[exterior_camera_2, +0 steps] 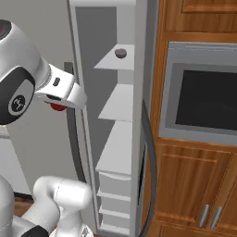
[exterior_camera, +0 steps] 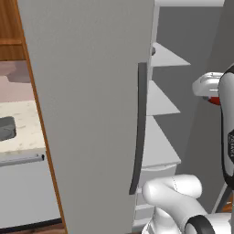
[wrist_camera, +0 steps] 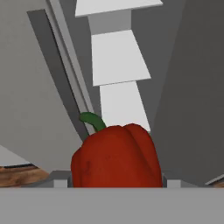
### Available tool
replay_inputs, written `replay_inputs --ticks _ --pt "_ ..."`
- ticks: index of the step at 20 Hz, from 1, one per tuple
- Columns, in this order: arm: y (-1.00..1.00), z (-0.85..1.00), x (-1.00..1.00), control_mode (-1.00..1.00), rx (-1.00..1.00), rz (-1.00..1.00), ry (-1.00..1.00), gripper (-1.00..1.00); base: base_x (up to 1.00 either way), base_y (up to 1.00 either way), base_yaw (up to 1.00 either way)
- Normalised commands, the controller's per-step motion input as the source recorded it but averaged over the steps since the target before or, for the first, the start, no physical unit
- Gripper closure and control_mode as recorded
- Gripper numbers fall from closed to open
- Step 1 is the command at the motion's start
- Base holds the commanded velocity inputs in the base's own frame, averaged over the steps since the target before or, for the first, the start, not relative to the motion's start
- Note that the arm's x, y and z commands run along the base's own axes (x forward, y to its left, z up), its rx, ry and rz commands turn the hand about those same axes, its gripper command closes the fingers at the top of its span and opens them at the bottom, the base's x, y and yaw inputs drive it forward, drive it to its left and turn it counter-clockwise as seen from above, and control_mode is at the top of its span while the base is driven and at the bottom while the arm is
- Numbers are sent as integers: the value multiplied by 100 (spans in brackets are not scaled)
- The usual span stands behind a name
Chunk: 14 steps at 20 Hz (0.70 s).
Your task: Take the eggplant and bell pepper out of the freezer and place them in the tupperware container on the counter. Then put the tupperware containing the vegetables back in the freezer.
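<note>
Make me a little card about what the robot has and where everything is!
holding: red bell pepper with a green stem, between the gripper fingers
freezer: door wide open, pale shelves showing
on the top shelf: one small dark round thing, too small to name
counter: beige, left of the freezer door
tupperware container: on the counter, partly out of the picture

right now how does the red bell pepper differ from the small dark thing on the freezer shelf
The glossy red bell pepper with a green stem sits between the tool's tips, off the shelves; the small dark round object rests on an upper pale shelf of the tall grey freezer. The pepper is bright red and lobed; the dark object looks dull and low. Their sizes cannot be compared. Both are rounded.
</note>
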Motion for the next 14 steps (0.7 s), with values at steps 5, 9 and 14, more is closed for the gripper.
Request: replay_inputs --ticks 5,9,14 --pt "0 0 0 100 0 0 0 100 -97 94 0" --pt "0 0 0 100 0 0 0 100 -25 100 0" --pt "0 0 0 100 0 0 0 100 9 100 0"
